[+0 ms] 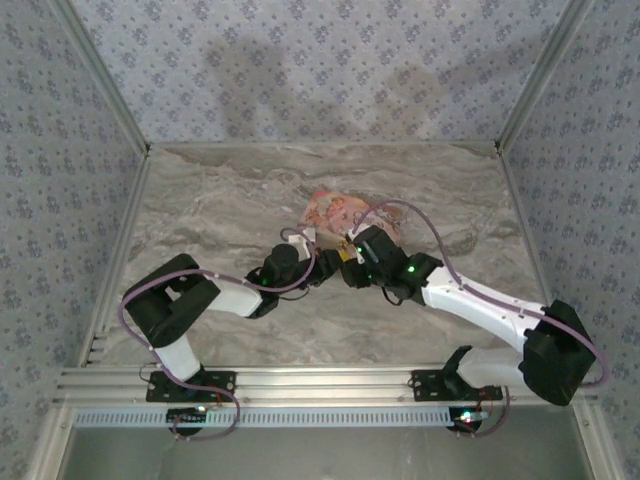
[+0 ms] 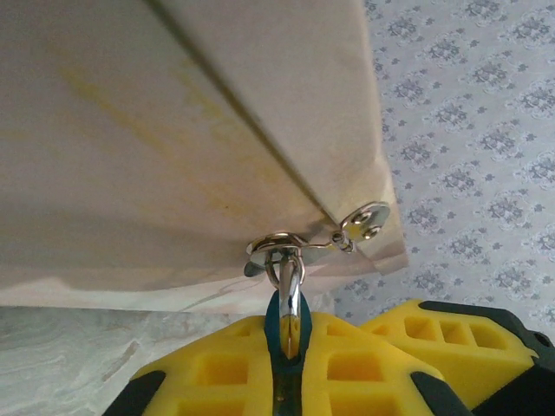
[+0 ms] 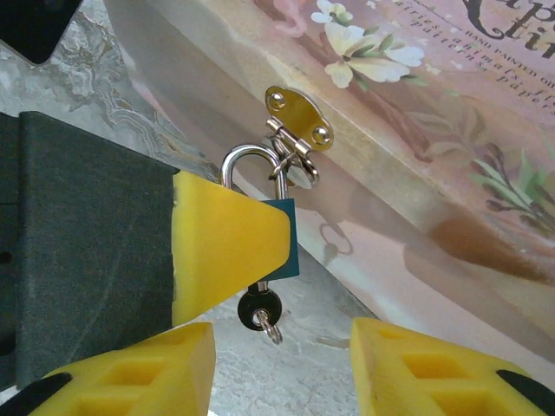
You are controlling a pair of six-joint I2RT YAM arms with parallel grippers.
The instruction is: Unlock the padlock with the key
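Yellow pads (image 3: 113,373) of the right gripper (image 3: 282,336) stand parted at the bottom of the right wrist view, holding nothing. Beyond them we see the pink box (image 3: 451,113), its brass hasp (image 3: 299,121) above the fingertips. The left gripper (image 2: 288,347) is clamped on the padlock (image 3: 284,234). One of its fingers (image 3: 225,243) covers much of the teal body, which hangs by its shackle (image 3: 251,160) from the hasp ring. The key (image 3: 260,305) sits in the bottom of the lock, its black head just ahead of the right gripper's open gap. We cannot tell whether it lies fully between the pads.

We judge the step in hand to be the turn of the key: the lock is steadied, the key is in, and the shackle is not yet sprung. The next move calls for the right fingers to advance slightly, close squarely on the small head, and twist without dragging the lock from the left grip.
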